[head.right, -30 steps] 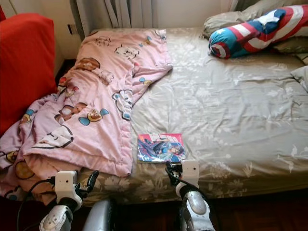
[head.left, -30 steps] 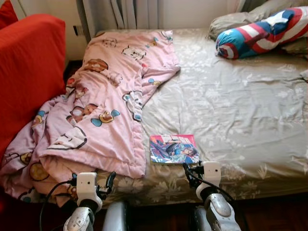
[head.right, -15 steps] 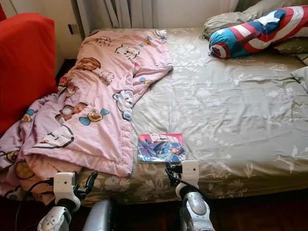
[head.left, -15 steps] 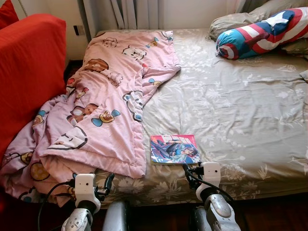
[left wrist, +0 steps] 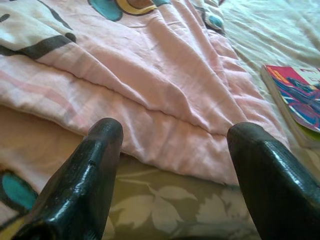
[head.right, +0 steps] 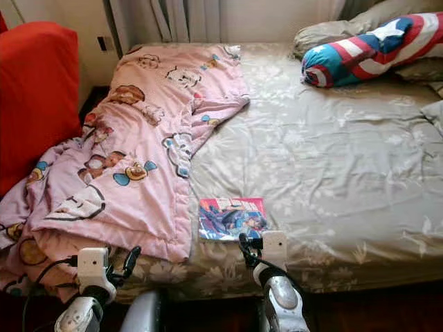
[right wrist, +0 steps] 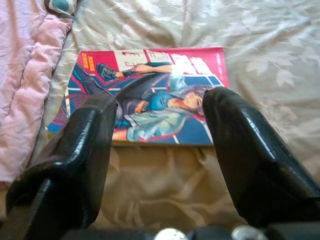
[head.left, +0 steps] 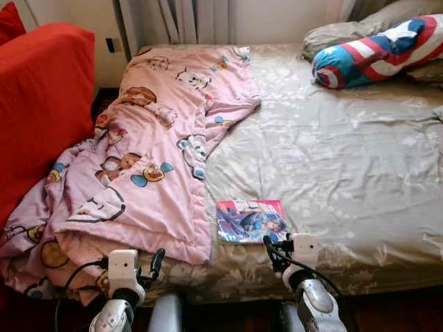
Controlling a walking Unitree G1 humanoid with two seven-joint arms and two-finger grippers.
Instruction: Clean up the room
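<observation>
1. at my far left a red sofa point(head.left: 41, 104) is standing beside the bed point(head.left: 360, 166), its seat close against the bed's left edge.
2. a pink cartoon-print blanket point(head.left: 152, 152) is lying rumpled down the left part of the bed, its lower end bunching up and spilling over the near left corner toward the sofa.
3. i am holding my left gripper point(left wrist: 170, 165) low at the near edge of the bed, just in front of the blanket's folded hem; its two black fingers point(left wrist: 85, 180) are spread wide apart with nothing between them, and they are touching neither blanket nor sheet.
4. a comic book point(head.left: 250, 220) with a bright red-and-blue cover is lying flat on the olive floral sheet near the foot edge, just beside the blanket's right hem.
5. i am hovering my right gripper point(right wrist: 160, 130) right before the book's near edge; its fingers point(right wrist: 250, 150) are released and standing wide, framing the cover in the wrist view, gripping nothing.
6. at the far right, by the head of the bed, a bolster pillow point(head.left: 377, 48) striped in red, white and blue with a star is resting against a grey pillow point(head.left: 332, 31).
7. behind the bed, pale curtains point(head.left: 187, 17) are hanging at the wall.
</observation>
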